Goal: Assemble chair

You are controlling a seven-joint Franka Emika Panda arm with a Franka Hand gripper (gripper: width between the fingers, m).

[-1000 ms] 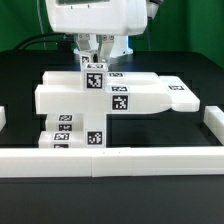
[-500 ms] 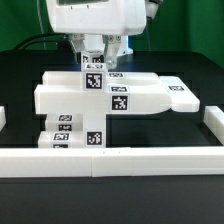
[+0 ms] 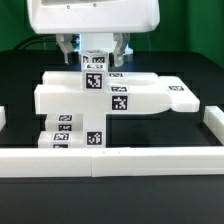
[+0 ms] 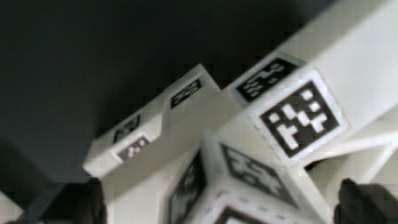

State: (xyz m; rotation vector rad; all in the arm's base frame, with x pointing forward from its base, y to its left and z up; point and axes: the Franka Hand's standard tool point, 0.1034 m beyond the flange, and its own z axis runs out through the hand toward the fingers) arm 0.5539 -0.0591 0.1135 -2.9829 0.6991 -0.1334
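near the middle of the black table (image 3: 190, 180) we see the chair (image 3: 110, 100), white tagged parts stacked together inside the white border rail (image 3: 110, 161). over its upright tagged block (image 3: 93, 76) hangs the gripper (image 3: 93, 45), jaws spread wide on either side, holding nothing.
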